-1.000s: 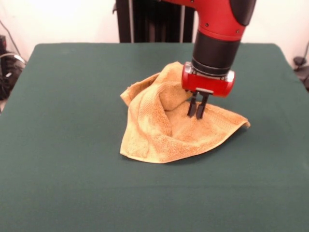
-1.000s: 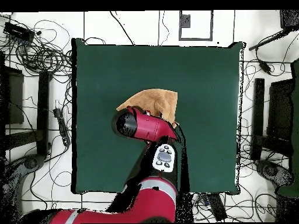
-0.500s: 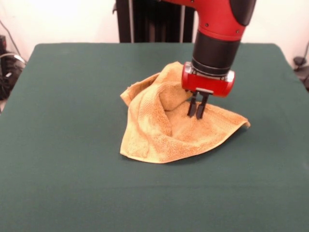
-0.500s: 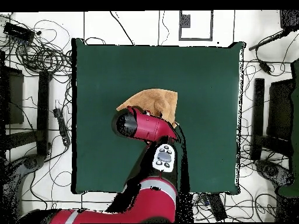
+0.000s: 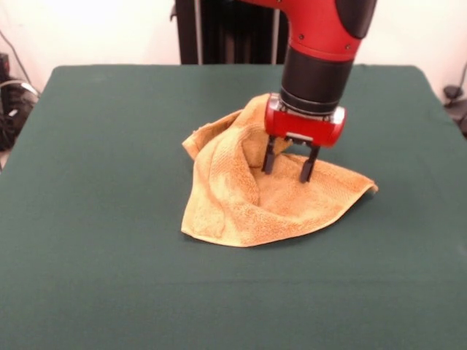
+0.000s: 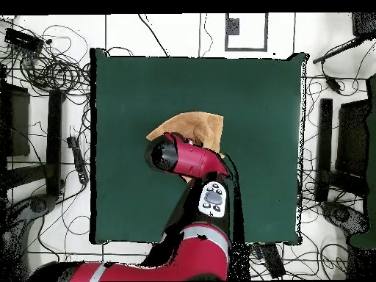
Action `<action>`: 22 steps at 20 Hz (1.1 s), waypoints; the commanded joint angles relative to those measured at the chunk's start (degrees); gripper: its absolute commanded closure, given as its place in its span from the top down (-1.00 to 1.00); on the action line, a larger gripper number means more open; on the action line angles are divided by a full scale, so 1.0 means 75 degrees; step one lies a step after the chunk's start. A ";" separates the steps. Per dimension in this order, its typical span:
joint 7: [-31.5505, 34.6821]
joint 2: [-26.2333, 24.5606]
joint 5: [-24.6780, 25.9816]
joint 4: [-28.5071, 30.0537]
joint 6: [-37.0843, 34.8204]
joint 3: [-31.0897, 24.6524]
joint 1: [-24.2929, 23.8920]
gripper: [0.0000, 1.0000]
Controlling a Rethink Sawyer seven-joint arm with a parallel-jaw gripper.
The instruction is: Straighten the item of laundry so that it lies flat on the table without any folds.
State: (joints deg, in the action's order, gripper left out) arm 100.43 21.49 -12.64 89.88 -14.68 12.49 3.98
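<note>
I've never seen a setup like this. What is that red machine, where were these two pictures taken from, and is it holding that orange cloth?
The red and black machine is a robot arm. At its end is a gripper, a small clamp with two dark fingers.

One picture is taken from across the table, facing the robot, so the arm comes down from the top. The other looks straight down from above, with the robot's base at the bottom; there the arm hides the gripper and part of the cloth.

On the green table lies a small orange-tan towel, also visible from above. It is crumpled, with folds and a raised ridge, not flat.

The fingers are spread apart, just over or on the middle of the towel. Nothing is clamped between them, so the towel is not held.
</note>
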 commanded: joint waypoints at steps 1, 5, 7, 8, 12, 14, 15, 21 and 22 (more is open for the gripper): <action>0.1336 -0.0400 -0.0202 0.0284 -0.0412 -0.0925 -0.0030 1.00; 0.1728 -0.0388 -0.0441 0.0551 -0.0228 -0.0937 -0.0025 1.00; 0.1542 -0.0416 -0.0306 0.0488 -0.0248 -0.0905 -0.0041 1.00; 0.1455 -0.0421 -0.0244 0.0468 -0.0266 -0.0891 -0.0058 1.00; 0.0865 -0.0210 0.0202 0.1024 -0.0028 -0.1229 -0.0665 1.00; 0.0398 0.0023 0.0573 0.1424 0.0040 -0.1431 -0.1084 1.00; 0.0176 0.0158 0.0758 0.1635 0.0049 -0.1554 -0.1320 1.00; -0.0314 0.0666 0.1760 0.2401 0.0001 -0.2010 -0.2456 1.00; -0.0376 0.0671 0.1973 0.2445 0.0040 -0.2064 -0.2626 1.00</action>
State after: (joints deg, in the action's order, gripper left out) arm 100.43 26.05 -4.24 98.22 -14.66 4.89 -10.89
